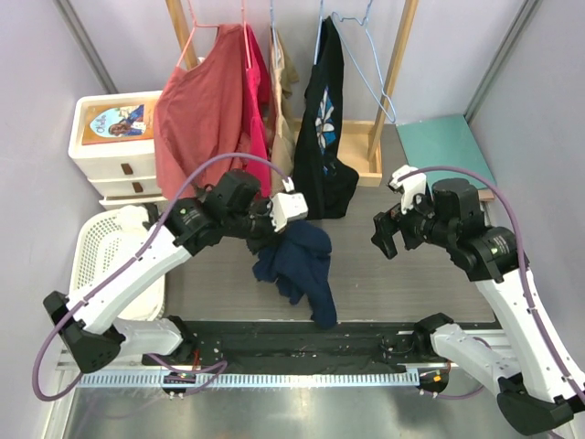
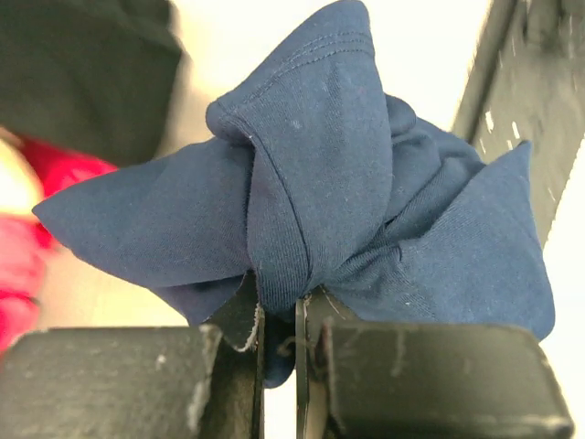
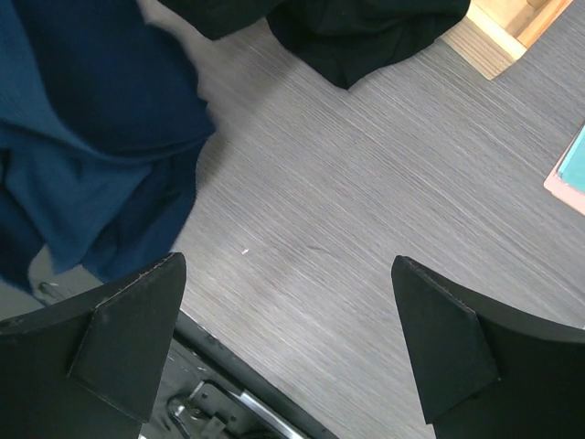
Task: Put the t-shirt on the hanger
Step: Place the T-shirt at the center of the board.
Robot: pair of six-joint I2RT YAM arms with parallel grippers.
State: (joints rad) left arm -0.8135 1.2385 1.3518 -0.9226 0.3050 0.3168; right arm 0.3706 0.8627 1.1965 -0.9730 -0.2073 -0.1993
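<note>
The t-shirt (image 1: 297, 261) hangs pinched in the left gripper (image 2: 279, 315); the right gripper (image 3: 285, 265) gapes wide.

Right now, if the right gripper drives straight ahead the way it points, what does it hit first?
Probably the grey tabletop: the open right gripper frames it, with the t-shirt off to one side. Depth is unclear.

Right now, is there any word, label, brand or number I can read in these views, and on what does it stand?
Nothing can be read.
Picture cover on the white drawer unit: any lettering is too small to read.
Black shirt: a white-blue graphic, no legible letters.
Wrist views: no text on the t-shirt.
</note>
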